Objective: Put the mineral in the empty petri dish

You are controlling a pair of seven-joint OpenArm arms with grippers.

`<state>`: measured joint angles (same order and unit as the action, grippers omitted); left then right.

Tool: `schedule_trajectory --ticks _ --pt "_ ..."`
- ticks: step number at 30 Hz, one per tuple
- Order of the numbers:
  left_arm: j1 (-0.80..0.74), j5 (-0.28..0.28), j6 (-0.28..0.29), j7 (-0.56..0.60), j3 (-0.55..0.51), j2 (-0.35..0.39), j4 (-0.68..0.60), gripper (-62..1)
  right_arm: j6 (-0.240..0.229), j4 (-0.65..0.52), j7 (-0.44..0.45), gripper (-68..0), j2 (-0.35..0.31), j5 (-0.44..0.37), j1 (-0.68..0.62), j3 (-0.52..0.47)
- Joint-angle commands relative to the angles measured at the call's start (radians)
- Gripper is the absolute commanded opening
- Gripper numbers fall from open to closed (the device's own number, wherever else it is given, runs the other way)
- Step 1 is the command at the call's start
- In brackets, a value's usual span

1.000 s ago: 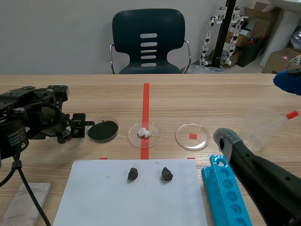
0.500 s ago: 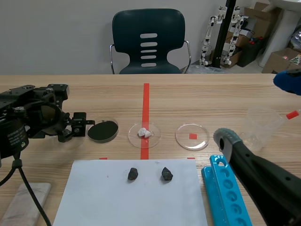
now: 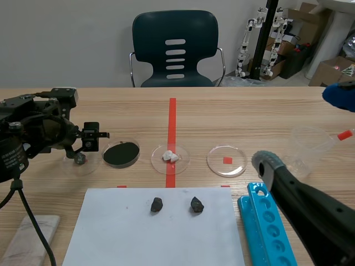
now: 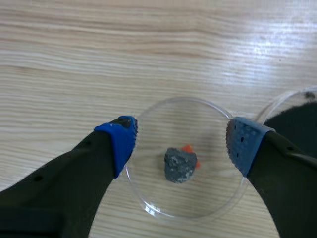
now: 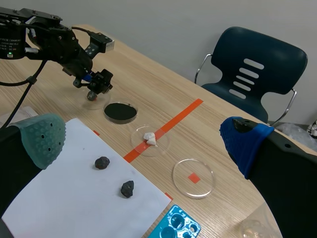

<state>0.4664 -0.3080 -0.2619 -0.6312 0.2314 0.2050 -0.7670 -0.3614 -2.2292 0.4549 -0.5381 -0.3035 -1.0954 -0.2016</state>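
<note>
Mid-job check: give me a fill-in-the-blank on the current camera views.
The grey mineral lies in a clear ____ between the left gripper's open fingers.
____ dark rocks sit on the white paper.
The dish on the red tape line holds a ____ lump.
The right gripper is ____.
Missing: petri dish; two; white; open.

A lab: petri dishes [image 3: 217, 157] and tube rack [image 3: 265, 228].

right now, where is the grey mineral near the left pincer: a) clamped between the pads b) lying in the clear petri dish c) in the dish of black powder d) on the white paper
b: the grey mineral lies in the clear petri dish, with the left pincer open and its pads apart from it.
</note>
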Motion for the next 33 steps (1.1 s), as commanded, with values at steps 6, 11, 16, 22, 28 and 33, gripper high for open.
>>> schedule_trajectory --ticks 6,11,16,22,28,33 --pt "-0.069 -0.003 -0.001 0.114 -0.003 0.015 -0.121 -12.8 0.001 -0.012 0.014 0.4 -0.004 -0.014 -0.002 -0.007" --pt "-0.118 -0.003 0.019 0.178 -0.003 0.023 -0.192 -11.0 0.001 -0.012 0.014 0.4 -0.004 -0.014 -0.002 -0.007" --pt "-0.148 -0.005 0.021 0.261 -0.003 0.029 -0.224 -1.5 0.001 -0.012 0.014 0.4 -0.004 -0.014 -0.002 -0.007" --pt "-0.185 -0.007 0.021 0.38 -0.003 0.029 -0.224 1.4 0.001 -0.012 0.014 0.4 -0.004 -0.014 -0.002 -0.007" --pt "-0.201 -0.007 0.021 0.403 -0.003 0.029 -0.224 1.4 0.001 -0.012 0.014 0.4 -0.004 -0.014 -0.002 -0.007" --pt "-0.2 -0.007 0.021 0.404 -0.003 0.029 -0.224 1.4 0.001 -0.012 0.014 0.4 -0.004 -0.014 -0.002 -0.007"
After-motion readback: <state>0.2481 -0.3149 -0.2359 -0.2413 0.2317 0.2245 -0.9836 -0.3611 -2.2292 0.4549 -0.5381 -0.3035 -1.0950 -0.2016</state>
